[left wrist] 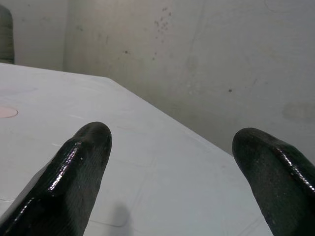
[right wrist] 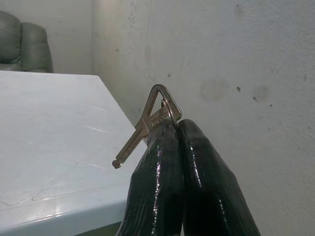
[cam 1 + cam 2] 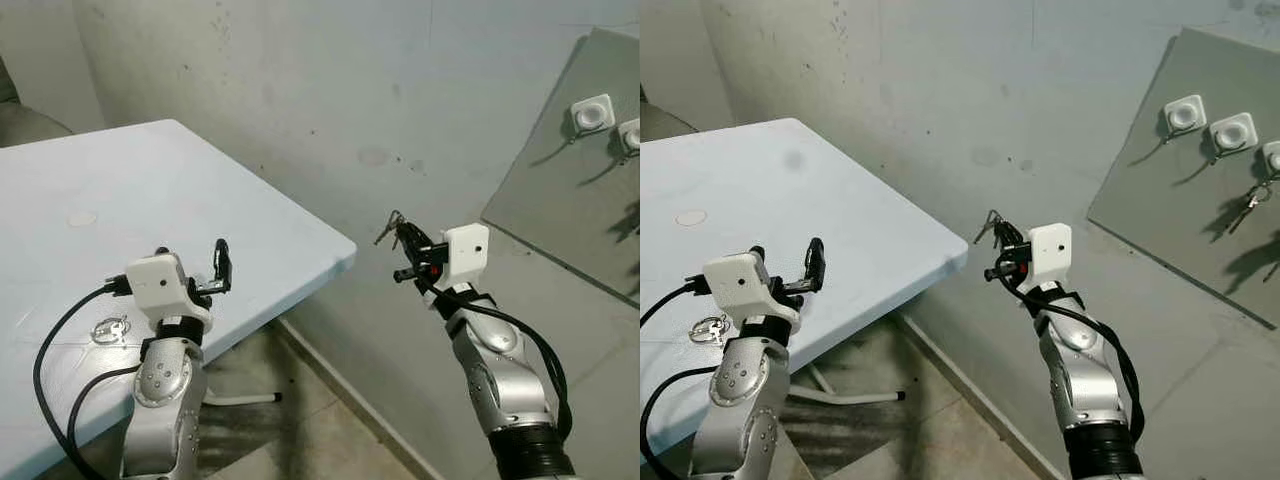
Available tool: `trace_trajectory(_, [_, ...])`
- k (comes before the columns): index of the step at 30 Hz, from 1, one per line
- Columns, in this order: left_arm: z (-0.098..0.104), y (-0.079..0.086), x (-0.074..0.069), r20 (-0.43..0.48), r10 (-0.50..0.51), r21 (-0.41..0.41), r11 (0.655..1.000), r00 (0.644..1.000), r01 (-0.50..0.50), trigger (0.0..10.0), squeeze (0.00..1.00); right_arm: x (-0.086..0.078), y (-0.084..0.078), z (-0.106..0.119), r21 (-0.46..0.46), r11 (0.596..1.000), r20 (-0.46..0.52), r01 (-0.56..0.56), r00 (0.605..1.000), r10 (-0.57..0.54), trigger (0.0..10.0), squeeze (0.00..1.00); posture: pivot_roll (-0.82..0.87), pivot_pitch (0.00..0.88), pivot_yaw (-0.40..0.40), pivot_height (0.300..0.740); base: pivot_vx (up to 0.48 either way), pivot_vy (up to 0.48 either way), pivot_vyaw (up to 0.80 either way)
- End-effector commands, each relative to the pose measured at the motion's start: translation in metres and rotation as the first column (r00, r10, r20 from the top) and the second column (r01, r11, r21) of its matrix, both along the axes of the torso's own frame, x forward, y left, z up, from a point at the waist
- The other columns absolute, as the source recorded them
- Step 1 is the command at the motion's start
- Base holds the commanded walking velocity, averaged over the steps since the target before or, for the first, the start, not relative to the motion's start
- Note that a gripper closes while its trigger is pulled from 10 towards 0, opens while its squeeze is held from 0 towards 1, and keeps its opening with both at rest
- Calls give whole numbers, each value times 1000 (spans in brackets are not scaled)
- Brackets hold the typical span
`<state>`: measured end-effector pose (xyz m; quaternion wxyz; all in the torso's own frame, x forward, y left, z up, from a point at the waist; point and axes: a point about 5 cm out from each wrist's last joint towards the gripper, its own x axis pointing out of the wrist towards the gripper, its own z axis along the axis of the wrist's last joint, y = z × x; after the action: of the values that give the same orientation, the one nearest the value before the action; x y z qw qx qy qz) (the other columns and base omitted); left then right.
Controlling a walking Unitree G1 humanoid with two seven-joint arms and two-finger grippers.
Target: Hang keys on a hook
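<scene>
On my left the left gripper hovers wide open and empty over the pale blue table, while the right gripper pinches the key, blade slanting down toward the table, before the grey wall with the hooks further right

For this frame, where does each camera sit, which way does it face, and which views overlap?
Left and right eye views: head camera, facing forward and down at the white table, grey wall and hook board; both silver arms show.
Left wrist view: along the open left gripper, over the table.
Right wrist view: along the right gripper pinching a key.
Shared: both wrist views show the table edge and wall, as the eye views do.
</scene>
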<state>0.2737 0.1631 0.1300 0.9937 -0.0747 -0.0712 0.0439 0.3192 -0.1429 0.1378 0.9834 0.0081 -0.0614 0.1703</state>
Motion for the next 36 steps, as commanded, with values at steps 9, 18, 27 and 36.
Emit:
trace_trajectory(9, [3,-3,0,-8,-11,-1,1000,1000,11,10000,0,1,-5,3,-1,1000,0,17,1000,-17,10000,0,-15,8,-101,740,0,0,0])
trace_trajectory(18, [2,-3,0,-19,-14,-8,1000,1000,14,10000,0,1,-5,2,-1,1000,-3,16,1000,-16,10000,0,-14,9,-100,740,83,0,0])
trace_trajectory(27, [4,-3,-1,-3,-9,-8,1000,1000,9,10000,0,0,-5,1,-2,1000,-6,14,1000,-14,10000,0,-13,12,-102,740,0,0,0])
trace_trajectory(36, [4,-3,-1,-10,-10,-3,1000,1000,10,10000,0,0,-5,1,-1,1000,-8,13,1000,-13,10000,0,-11,14,-104,740,0,0,0])
